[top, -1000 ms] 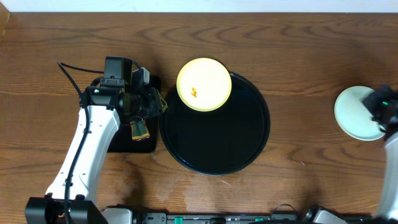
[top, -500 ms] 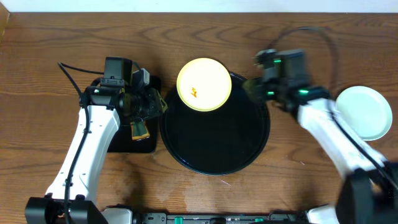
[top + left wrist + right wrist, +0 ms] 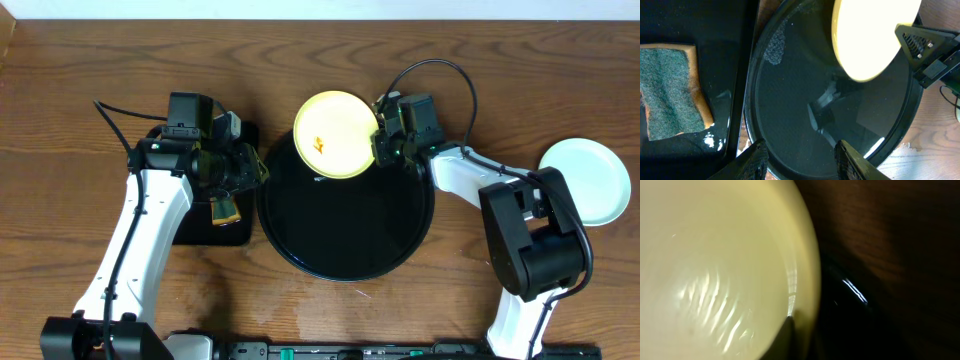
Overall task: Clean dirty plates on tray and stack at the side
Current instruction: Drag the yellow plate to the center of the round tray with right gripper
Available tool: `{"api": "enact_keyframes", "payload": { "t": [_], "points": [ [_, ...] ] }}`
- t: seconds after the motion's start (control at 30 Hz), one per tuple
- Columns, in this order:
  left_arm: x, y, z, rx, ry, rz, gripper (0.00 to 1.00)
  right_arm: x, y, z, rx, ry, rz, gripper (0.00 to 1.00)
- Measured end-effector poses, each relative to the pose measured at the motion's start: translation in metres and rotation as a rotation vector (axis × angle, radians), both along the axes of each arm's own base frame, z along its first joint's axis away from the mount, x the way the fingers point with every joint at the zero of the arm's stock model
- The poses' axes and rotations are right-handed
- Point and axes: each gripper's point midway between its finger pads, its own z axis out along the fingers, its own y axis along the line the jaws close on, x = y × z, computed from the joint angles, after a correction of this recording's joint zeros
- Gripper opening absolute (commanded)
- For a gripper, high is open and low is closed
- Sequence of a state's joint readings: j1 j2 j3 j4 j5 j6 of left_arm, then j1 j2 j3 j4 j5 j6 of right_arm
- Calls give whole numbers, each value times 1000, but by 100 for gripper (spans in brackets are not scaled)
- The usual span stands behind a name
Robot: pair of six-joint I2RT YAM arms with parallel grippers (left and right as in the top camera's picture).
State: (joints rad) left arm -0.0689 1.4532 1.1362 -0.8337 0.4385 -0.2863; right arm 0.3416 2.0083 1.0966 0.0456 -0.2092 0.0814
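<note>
Overhead, the pale yellow plate [image 3: 335, 135], marked with an orange smear, was seen at the far rim of the round black tray [image 3: 345, 230]. Its right edge was gripped by the right pincer [image 3: 382, 145], closed on the rim. A mint-white plate [image 3: 585, 180] was set on the wooden surface [image 3: 500, 60], well to the right. The left pincer [image 3: 801, 152] was held open and empty over the tray's left side, near a green sponge [image 3: 670, 90] laid in the rectangular tray [image 3: 690, 20].

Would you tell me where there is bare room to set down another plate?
The black tray is bare across its middle and near half, below the yellow plate. The table is open along its far edge. Crowded: the tray's far rim, where the right gripper holds the plate, and the left gripper by the sponge.
</note>
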Motion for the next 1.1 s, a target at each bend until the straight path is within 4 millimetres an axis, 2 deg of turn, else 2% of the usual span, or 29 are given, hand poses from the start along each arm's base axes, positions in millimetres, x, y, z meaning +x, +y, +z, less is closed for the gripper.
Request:
{"api": "enact_keyframes", "payload": {
  "t": [0.07,0.23,0.5,0.53,0.57,0.6,0.7,0.83,1.03,1.1],
  "points": [
    [0,0,0,0,0,0,45,-2,-1,0,5,19,-9,1],
    [0,0,0,0,0,0,45,-35,-16,3,-38,168,-58,1],
    [0,0,0,0,-1,0,46,-102,-42,40,-25,426,-261,1],
    [0,0,0,0,-1,0,46,-110,-44,41,-21,463,-292,9],
    [0,0,0,0,0,0,46,-113,-45,41,-19,478,-306,28],
    [0,0,0,0,0,0,46,-117,-45,42,-10,500,-333,35],
    [0,0,0,1,-1,-2,46,-121,-46,41,-7,524,-351,32],
    [0,0,0,1,-1,-3,47,-117,-45,42,-17,492,-304,32],
    [0,0,0,1,-1,-3,47,-99,-43,48,-129,312,-61,31],
    [0,0,0,2,-2,-5,50,-98,-44,48,-169,275,16,31]
  ]
}}
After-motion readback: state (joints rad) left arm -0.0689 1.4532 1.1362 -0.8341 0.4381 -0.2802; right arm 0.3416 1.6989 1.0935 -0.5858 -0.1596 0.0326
